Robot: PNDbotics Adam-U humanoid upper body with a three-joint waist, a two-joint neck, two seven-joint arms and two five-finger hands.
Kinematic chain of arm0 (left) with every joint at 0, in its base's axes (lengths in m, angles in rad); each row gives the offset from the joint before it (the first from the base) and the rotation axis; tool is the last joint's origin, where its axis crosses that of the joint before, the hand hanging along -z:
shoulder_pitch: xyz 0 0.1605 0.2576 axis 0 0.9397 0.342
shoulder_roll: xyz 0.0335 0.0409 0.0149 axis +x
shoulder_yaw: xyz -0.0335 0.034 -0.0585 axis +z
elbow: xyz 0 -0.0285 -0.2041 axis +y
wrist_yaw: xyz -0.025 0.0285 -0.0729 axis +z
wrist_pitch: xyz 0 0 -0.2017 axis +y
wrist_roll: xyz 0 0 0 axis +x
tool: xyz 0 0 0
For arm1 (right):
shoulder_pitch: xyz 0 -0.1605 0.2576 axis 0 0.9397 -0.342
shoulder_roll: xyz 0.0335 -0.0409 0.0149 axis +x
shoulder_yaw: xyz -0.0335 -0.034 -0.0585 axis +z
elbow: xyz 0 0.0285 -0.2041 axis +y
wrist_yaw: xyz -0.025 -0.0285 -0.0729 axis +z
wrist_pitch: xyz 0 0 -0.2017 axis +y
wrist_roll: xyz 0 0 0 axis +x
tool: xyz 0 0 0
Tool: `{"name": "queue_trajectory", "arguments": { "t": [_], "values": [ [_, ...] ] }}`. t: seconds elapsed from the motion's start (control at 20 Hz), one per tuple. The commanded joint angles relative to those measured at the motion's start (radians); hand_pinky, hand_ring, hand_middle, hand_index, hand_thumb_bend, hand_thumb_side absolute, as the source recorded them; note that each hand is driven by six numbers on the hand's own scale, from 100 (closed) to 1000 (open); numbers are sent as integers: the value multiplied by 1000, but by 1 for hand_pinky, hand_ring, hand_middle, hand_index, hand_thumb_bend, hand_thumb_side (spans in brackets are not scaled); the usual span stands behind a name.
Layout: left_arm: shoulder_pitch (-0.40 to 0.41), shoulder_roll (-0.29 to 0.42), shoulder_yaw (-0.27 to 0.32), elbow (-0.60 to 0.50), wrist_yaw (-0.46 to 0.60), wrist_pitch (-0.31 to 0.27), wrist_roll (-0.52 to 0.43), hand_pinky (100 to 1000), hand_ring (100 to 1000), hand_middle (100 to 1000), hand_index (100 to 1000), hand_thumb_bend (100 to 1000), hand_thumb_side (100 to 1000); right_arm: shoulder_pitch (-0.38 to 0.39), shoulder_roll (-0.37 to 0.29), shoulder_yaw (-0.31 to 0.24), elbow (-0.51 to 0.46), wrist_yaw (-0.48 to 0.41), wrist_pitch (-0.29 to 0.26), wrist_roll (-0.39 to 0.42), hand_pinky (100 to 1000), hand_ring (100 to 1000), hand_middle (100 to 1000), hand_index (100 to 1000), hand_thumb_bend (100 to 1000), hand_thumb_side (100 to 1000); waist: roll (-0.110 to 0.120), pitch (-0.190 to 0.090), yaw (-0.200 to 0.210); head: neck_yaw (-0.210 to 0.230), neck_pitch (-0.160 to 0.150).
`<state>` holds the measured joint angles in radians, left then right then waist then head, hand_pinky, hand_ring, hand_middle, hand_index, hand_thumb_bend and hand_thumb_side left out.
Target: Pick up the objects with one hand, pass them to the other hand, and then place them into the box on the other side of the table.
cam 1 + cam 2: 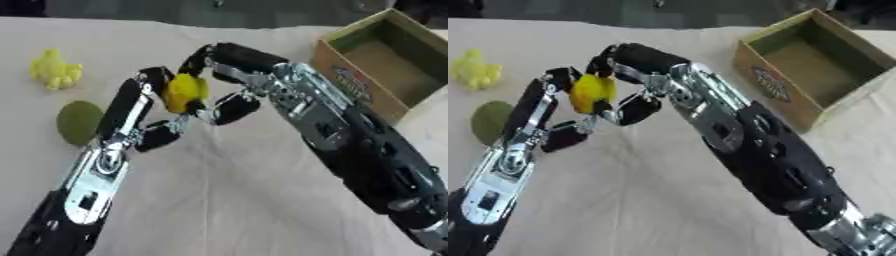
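A counter draped in beige cloth is seen from above. Near its middle, a small yellow rounded object is held above the cloth between two black and silver robot hands. The left robot hand, reaching in from the lower left, has its fingers curled against the object's left side and underside. The right robot hand, reaching in from the lower right, has its fingers and thumb curled round the object from above and from the right. Both appear to be clamped on it at once, so the handover is judged to be at its midpoint; which hand gives and which receives cannot be told.

An open brown cardboard box with a printed label on its side stands at the far right, and nothing is seen inside it. On the left, a lumpy yellow toy and a flat round green object lie on the cloth, near each other and not yet picked up. Most of the task is judged to remain.
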<state>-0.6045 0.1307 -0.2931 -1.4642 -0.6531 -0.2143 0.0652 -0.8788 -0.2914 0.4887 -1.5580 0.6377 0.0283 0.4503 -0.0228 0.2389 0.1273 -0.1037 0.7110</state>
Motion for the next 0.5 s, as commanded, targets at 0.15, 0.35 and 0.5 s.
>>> {"name": "queue_trajectory", "arguments": {
  "t": [0.15, 0.35, 0.5],
  "values": [
    [-17, -1, 3, -22, 1, 2, 20, 544, 518, 576, 663, 335, 205, -12, -9, 1, 2, -22, 13, 11, 930, 756, 555, 671, 100, 204, 3, -27, 2, -2, 4],
    [-14, 1, 10, -10, -11, 27, 33, 570, 547, 615, 738, 502, 341, -8, -15, -7, -3, -40, 26, 16, 933, 756, 553, 673, 100, 206, 4, -28, 1, -4, 2],
    [-9, 4, 19, 0, -32, 52, 45, 583, 562, 630, 752, 540, 364, -3, -26, -18, -17, -58, 37, 14, 936, 757, 553, 676, 100, 204, 5, -29, -1, -5, -1]
  ]
}}
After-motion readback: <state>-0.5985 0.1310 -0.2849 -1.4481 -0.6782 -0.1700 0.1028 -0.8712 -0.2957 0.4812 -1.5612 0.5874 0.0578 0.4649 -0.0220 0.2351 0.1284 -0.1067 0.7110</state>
